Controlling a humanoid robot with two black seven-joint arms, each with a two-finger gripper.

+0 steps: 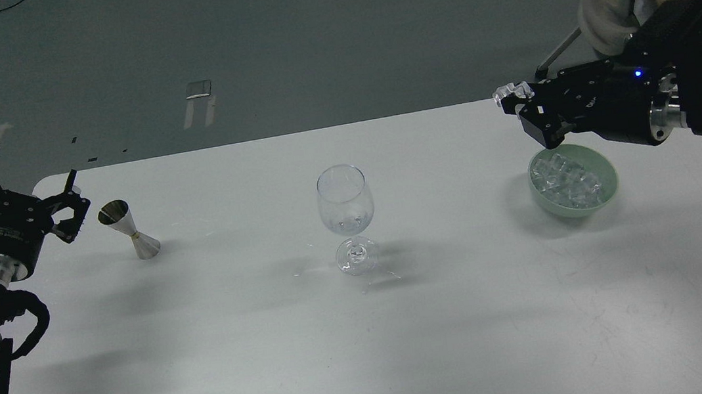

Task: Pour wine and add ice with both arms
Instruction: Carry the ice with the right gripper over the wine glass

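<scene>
Left gripper: fingers spread wide, holding nothing, idle at the left table edge. Just beyond its fingertips stands the metal jigger, upright on its cone base, not touched.

Wine glass: upright mid-table, well apart from both sets of fingers. A thin film of clear wine seems to sit in the bottom of the bowl; barely visible, so low confidence.

Green bowl: below and slightly behind the right fingertips, with many ice cubes heaped inside.

Right gripper: raised above the table, fingers closed on 1 clear ice cube held at the very tips, pointing toward the glass.

Judged step: carrying the cube across to the glass.

Risks:
- Cube is pinched at the fingertips only and is probably slick; it could slip out during the traverse.
- Release from height could strike the rim or tip the tall, narrow-stemmed glass.
- A low approach could knock the rim with the fingers.
</scene>
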